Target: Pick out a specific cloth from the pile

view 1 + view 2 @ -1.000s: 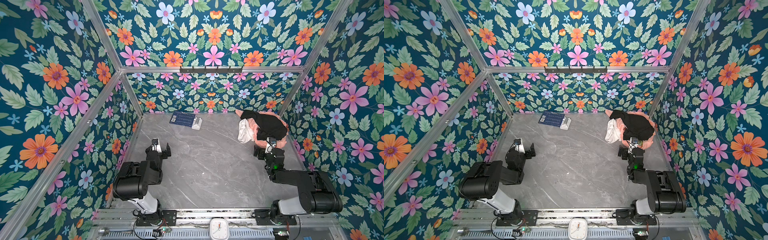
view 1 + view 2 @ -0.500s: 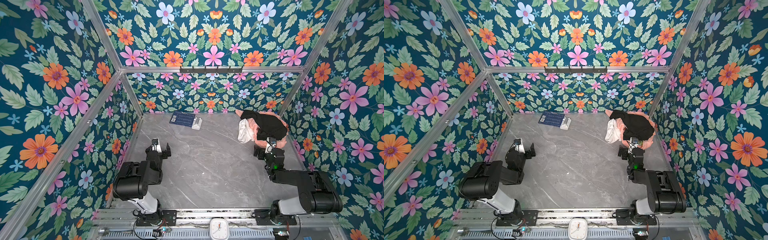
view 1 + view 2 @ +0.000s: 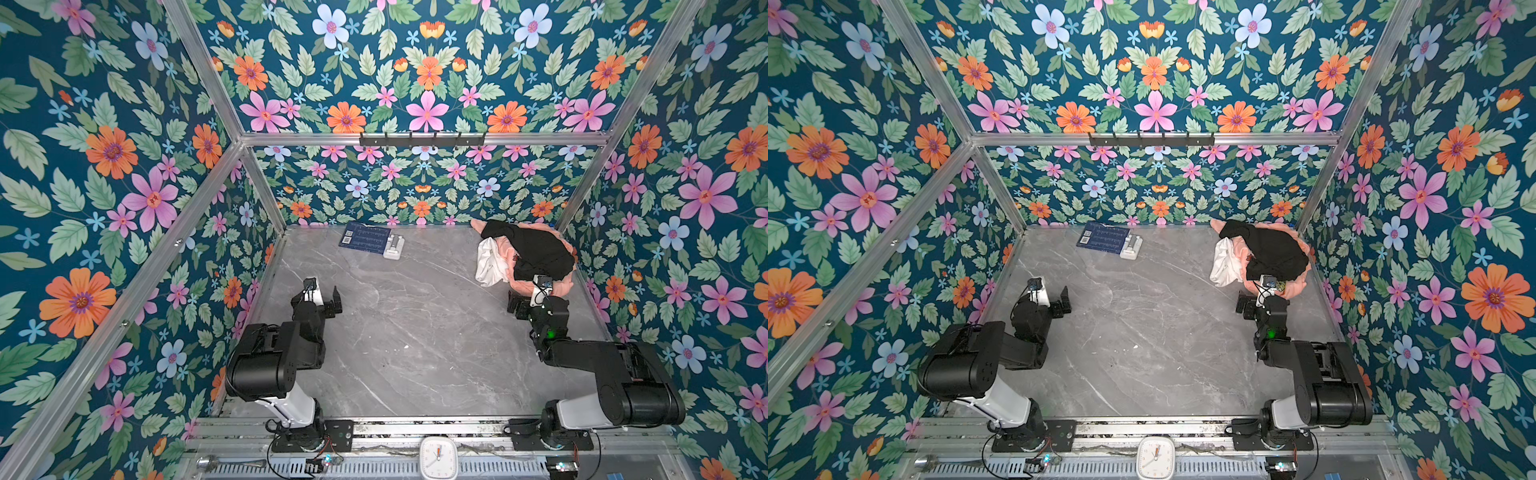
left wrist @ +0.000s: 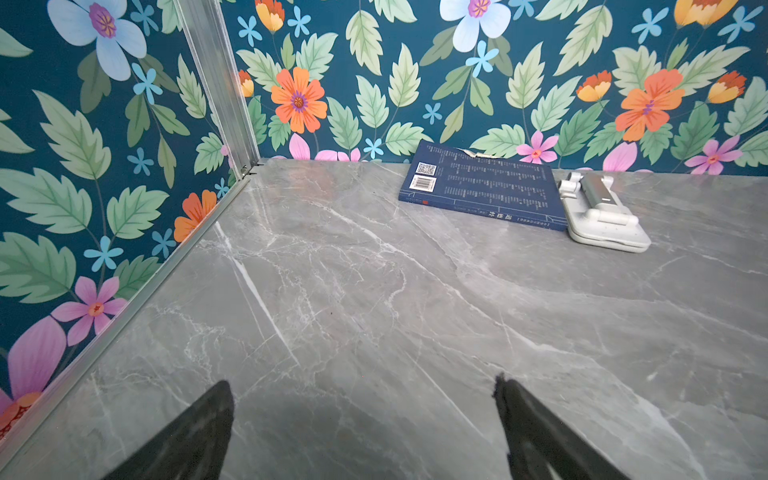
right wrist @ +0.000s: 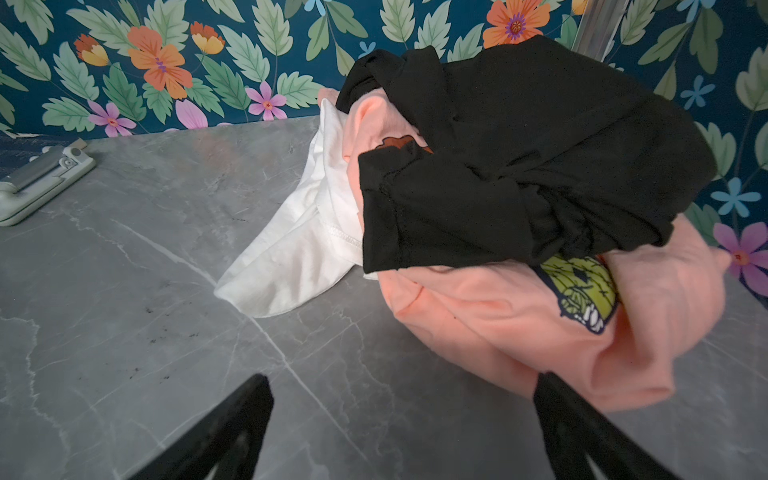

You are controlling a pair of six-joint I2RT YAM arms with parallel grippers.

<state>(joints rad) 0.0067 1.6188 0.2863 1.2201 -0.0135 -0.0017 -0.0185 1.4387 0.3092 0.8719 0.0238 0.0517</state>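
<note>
The pile [image 3: 528, 257] lies in the far right corner of the grey marble table in both top views. A black garment [image 5: 519, 158] sits on top and a peach-pink one [image 5: 519, 324] with a printed graphic bulges beneath it. The white cloth [image 5: 299, 249] spills out of the pile's left side onto the table [image 3: 490, 266] [image 3: 1225, 264]. My right gripper [image 5: 402, 382] [image 3: 528, 297] stands open just in front of the pile, one fingertip close to the peach fabric, holding nothing. My left gripper [image 4: 361, 384] [image 3: 322, 293] is open over bare table on the left.
A dark blue book [image 3: 365, 240] [image 4: 482, 189] and a white hinged device [image 3: 394, 246] [image 4: 602, 216] lie by the back wall. Floral walls with aluminium posts close in the table on three sides. A small clock [image 3: 437, 457] sits on the front rail.
</note>
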